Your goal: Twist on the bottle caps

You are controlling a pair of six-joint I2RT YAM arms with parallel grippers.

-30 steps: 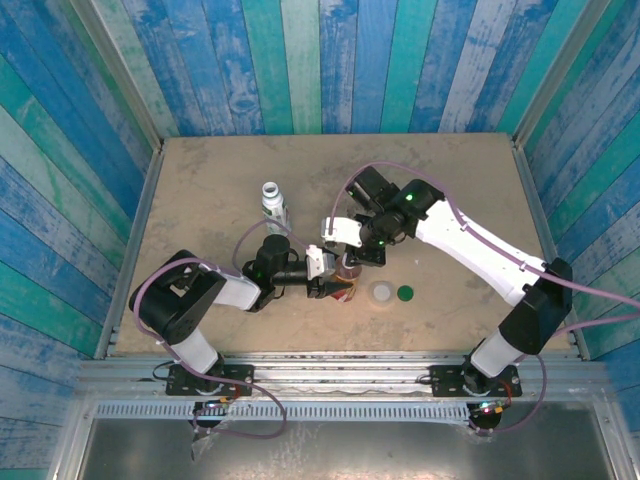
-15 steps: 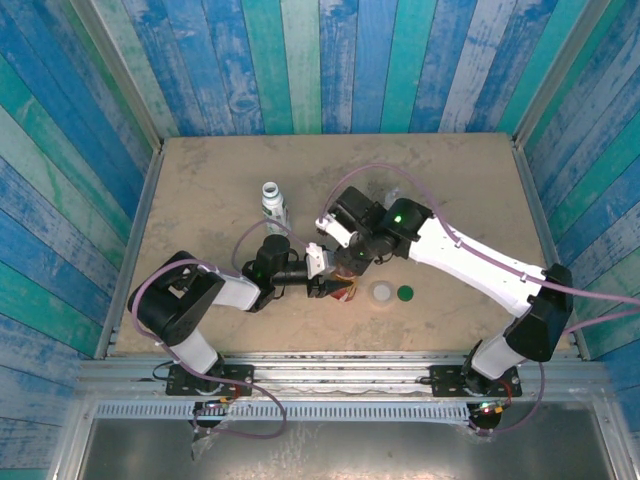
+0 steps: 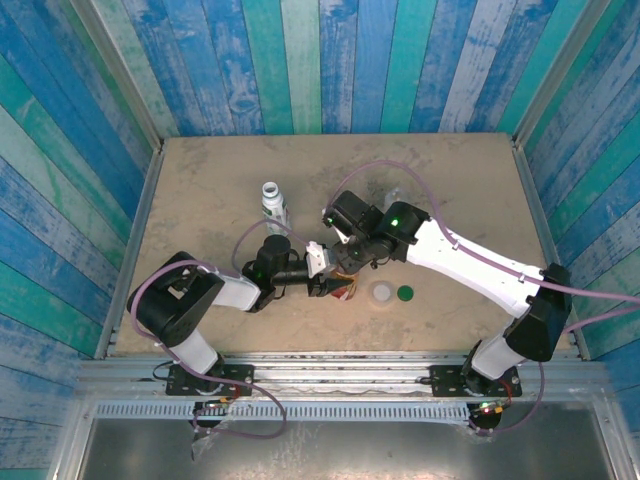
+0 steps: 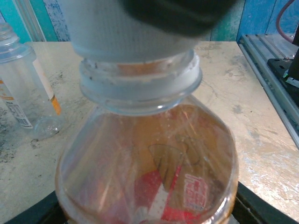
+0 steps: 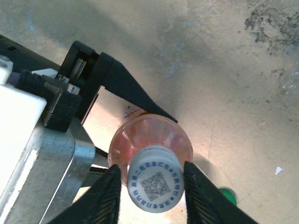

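The amber-liquid bottle with the red label (image 4: 149,163) stands upright at mid-table, and my left gripper (image 3: 330,285) is shut on its body from the left. From above, my right gripper (image 5: 154,186) is shut on the white-grey cap (image 5: 155,185), printed with a QR code, which sits on the bottle's neck (image 5: 149,137). A wide translucent cap (image 3: 381,292) and a dark green cap (image 3: 405,293) lie just right of the bottle. The white-labelled bottle (image 3: 272,203) stands capless at the back left. The short clear bottle with the orange label (image 4: 23,88) stands upright farther back.
Blue and green plank walls enclose the beige tabletop (image 3: 200,180). A metal rail (image 3: 340,375) runs along the near edge. The right arm (image 3: 470,255) stretches diagonally over the right half of the table.
The right gripper has shifted left over the amber bottle and its wrist has turned. The left gripper and the bottle have stayed where they were.
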